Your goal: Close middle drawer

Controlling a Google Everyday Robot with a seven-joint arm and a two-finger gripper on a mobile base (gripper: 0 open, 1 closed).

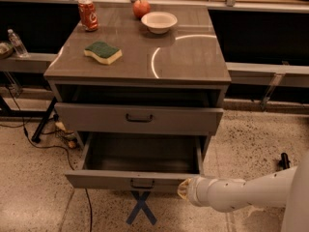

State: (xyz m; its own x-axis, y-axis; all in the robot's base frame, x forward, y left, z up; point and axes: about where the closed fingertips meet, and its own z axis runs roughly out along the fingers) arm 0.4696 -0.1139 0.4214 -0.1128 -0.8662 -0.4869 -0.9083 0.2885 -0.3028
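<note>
The middle drawer (140,179) is pulled far out of the grey cabinet (145,66). Its flat grey front carries a small dark centre handle (142,183), and its deep grey box looks empty. The taller-fronted drawer (139,118) above it stands a little way out, with a dark gap above it. My gripper (183,189) is at the end of the white arm (241,193), which comes in from the right. The gripper is at the right end of the middle drawer's front, touching or nearly touching it. The third drawer is hidden below.
On the cabinet top are a red can (88,14), an apple (141,7), a white bowl (159,21) and a green-and-yellow sponge (102,52). A blue X (141,208) marks the floor before the drawer. Cables (43,139) and a stand leg lie at the left.
</note>
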